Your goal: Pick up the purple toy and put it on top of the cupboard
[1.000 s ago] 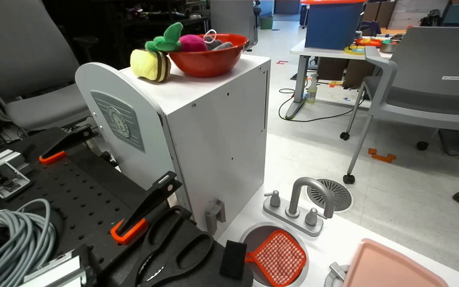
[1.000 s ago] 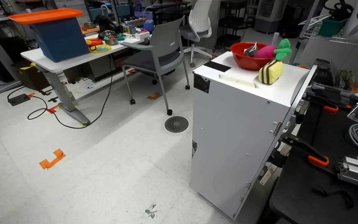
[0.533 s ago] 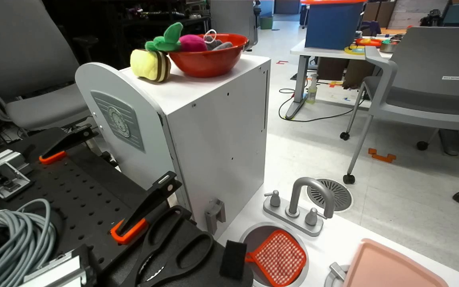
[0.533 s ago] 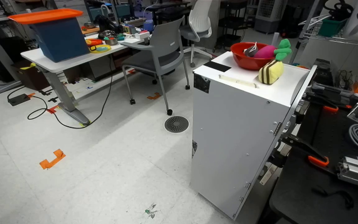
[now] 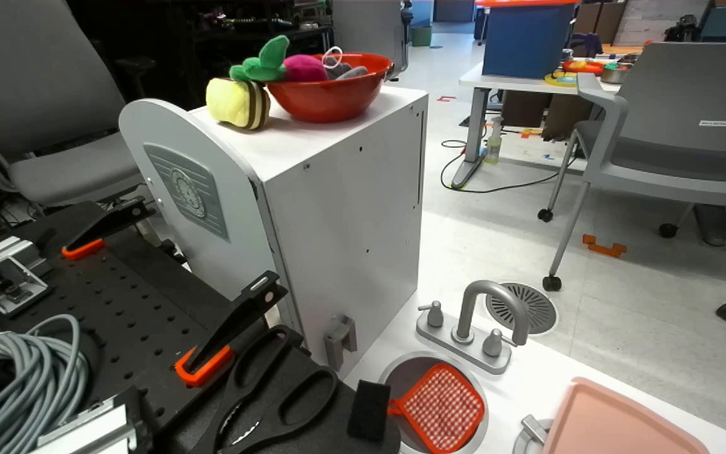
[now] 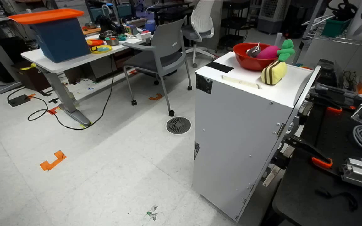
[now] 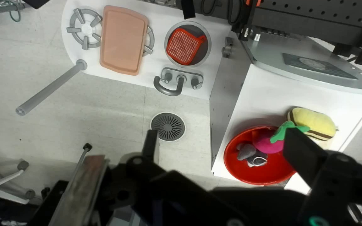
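The purple toy [image 5: 305, 68], a magenta plush with green leaves, lies in a red bowl [image 5: 331, 104] on top of the white cupboard [image 5: 350, 208]. Its leaves hang over the bowl's rim in both exterior views. From the wrist view I look down on the purple toy [image 7: 264, 147], with one dark finger partly covering the bowl's right side. My gripper [image 7: 222, 136] stands wide open, nothing between its fingers. Neither exterior view shows the gripper, so it is well apart from the toy.
A yellow striped plush [image 6: 274, 72] sits against the bowl on the cupboard top. A grey toy [image 7: 247, 150] shares the bowl. Beside the cupboard are a toy sink with a faucet [image 5: 495, 309], a pink board [image 5: 621, 422] and a black perforated table [image 5: 149, 296] with clamps.
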